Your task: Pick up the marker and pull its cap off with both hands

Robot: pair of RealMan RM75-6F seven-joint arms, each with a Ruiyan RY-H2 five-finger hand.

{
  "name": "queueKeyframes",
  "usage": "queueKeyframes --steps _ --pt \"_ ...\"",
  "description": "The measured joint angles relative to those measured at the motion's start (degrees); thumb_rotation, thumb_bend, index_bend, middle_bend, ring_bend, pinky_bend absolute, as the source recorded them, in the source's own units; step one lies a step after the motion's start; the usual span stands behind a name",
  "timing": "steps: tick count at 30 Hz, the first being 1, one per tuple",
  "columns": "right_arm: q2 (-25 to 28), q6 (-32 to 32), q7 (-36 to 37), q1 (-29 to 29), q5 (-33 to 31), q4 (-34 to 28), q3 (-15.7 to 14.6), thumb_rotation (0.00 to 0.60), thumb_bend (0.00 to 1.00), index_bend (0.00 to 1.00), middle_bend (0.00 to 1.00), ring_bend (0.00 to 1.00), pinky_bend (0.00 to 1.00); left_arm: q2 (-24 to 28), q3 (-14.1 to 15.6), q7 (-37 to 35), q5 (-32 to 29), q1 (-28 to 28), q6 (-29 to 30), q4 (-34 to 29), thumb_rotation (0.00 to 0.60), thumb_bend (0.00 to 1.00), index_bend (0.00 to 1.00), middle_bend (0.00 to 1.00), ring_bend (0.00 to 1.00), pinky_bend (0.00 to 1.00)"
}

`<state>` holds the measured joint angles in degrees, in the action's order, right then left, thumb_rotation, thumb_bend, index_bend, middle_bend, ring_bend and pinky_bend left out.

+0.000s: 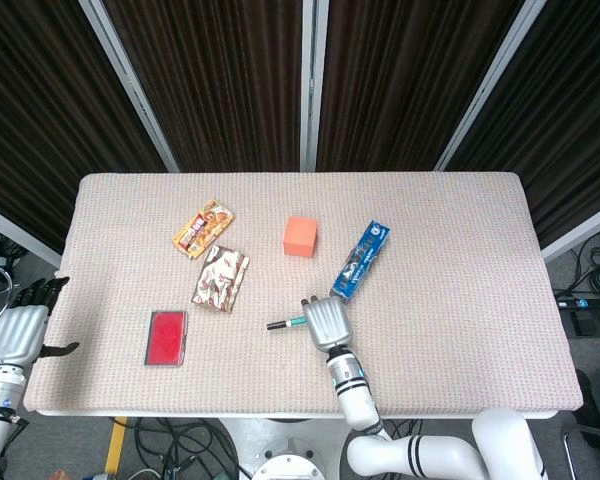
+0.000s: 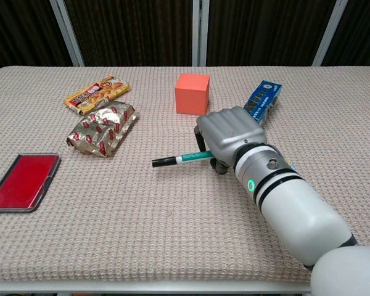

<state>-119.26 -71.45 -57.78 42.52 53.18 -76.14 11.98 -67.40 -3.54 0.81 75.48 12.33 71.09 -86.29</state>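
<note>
Marker (image 2: 182,159): centre frame, long axis left-right, black cap toward frame left, its other end gripped in the curled right hand (image 2: 229,137), apparently lifted off the table (image 2: 142,222). Left hand (image 1: 18,330): lower-left edge, fingers spread, empty, well apart.

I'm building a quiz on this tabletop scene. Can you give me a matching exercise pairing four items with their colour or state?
Column one:
1. marker
2. cube
3. flat tin
4. long box

Column two:
A. red, near the table's left front
B. blue, lying behind the right hand
C. orange, standing alone
D. held at one end by the right hand, dark cap pointing left

Pairs: 1-D, 2-C, 3-A, 4-B
</note>
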Motion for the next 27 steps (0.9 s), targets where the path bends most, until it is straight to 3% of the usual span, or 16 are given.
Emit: queueKeyframes --steps 7,18,27 --pt "2.34 -3.20 -0.57 -0.36 1.55 -3.14 2.37 0.600 0.33 0.64 0.60 0.78 0.89 -3.12 -3.00 1.90 2.43 0.71 6.23 0.96 0.600 0.07 0.25 0.24 0.16 0.33" --pt "6.85 -7.73 -2.49 -0.37 3.89 -9.69 5.71 0.600 0.33 0.65 0.61 0.78 0.89 -3.66 -8.78 14.79 -0.36 6.96 5.12 -10.09 0.600 0.11 0.30 0.36 0.30 0.46" --pt "8.79 -9.44 -4.67 -0.18 3.16 -11.64 7.21 0.600 0.33 0.65 0.62 0.78 0.89 -12.08 -10.27 23.15 -3.55 13.05 1.96 -12.83 0.600 0.16 0.36 0.41 0.34 0.47"
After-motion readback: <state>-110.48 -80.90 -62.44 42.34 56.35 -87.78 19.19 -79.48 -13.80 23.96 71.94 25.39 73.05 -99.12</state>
